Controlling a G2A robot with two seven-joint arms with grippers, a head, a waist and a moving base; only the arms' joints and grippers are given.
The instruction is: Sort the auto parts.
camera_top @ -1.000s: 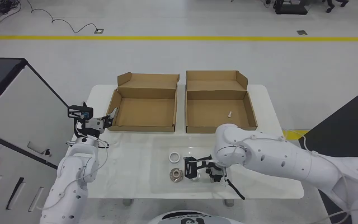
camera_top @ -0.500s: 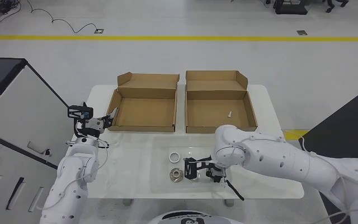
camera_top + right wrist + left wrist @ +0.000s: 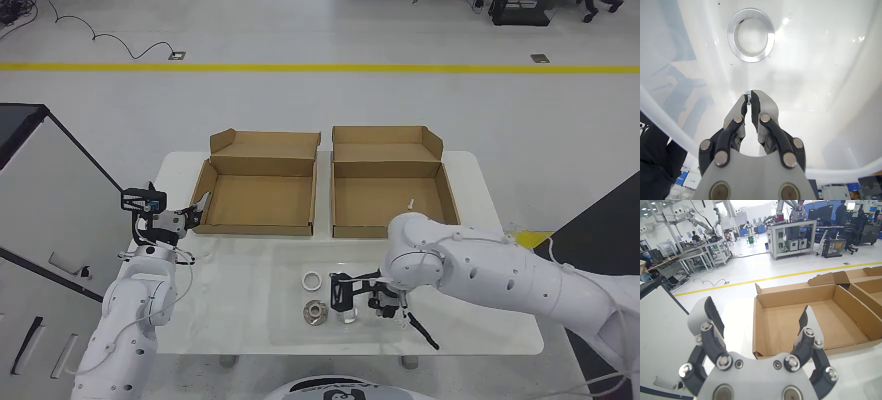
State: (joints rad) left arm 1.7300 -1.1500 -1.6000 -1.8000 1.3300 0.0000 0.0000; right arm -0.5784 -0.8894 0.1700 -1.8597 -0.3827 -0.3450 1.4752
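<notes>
White table (image 3: 240, 290) under the right box (image 3: 370, 200), box set at the far edge. Left box (image 3: 263, 200) just beside the right box, flaps up, looks empty inside. Right gripper (image 3: 338, 297) low over the table on the near side of the right box, off its left front corner. Clamped tight on a small bolt (image 3: 748, 98), threads showing between the pads. Left gripper (image 3: 197, 210) well apart from the right box, past the left box's outer wall, jaws spread wide with nothing between them. Flanged part (image 3: 316, 312) and ring (image 3: 313, 281) lying loose in a white plastic bin on the table on the near side of the right box. Both close to the right gripper, the ring nearer the box. One small white part (image 3: 411, 203) already inside the right box, toward its right wall. Judged early in the sort: one piece boxed, one bolt gripped and not yet delivered, at least two round parts left to pick. Next, probably, a lift and a carry to one of the boxes; cannot tell which. Some risk of the thin bolt twisting or slipping in the pinch on the way.
</notes>
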